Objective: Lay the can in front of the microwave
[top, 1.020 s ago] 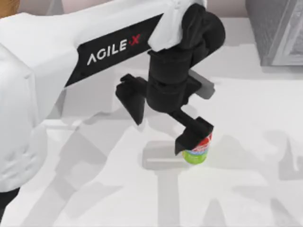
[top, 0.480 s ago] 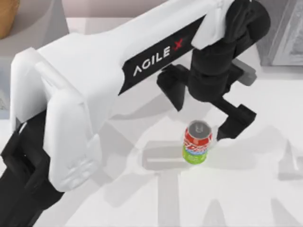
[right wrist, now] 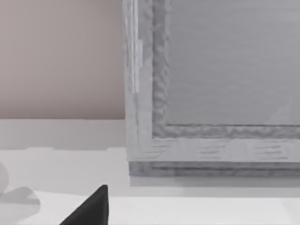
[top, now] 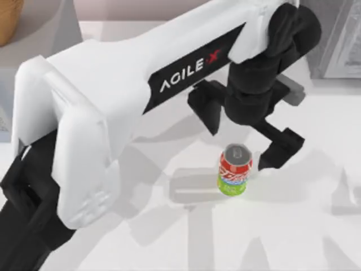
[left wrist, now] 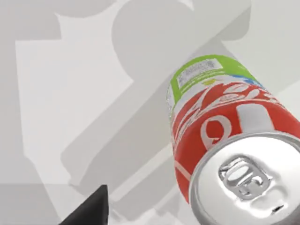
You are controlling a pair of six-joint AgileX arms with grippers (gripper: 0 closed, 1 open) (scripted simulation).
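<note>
Near the table's middle, the can point(top: 235, 170) stands upright, not yet grasped, before the microwave point(top: 333, 39) at far right. Above it the left gripper point(top: 243, 133) hangs wide open, empty; next it should grasp the can.

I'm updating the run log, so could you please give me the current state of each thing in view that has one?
can: upright on the table, free of any grip, silver top up.
left gripper: open, above and just behind the can, not touching it.
microwave: at the table's far right corner, door closed.
right gripper: near the microwave, facing its front.
</note>
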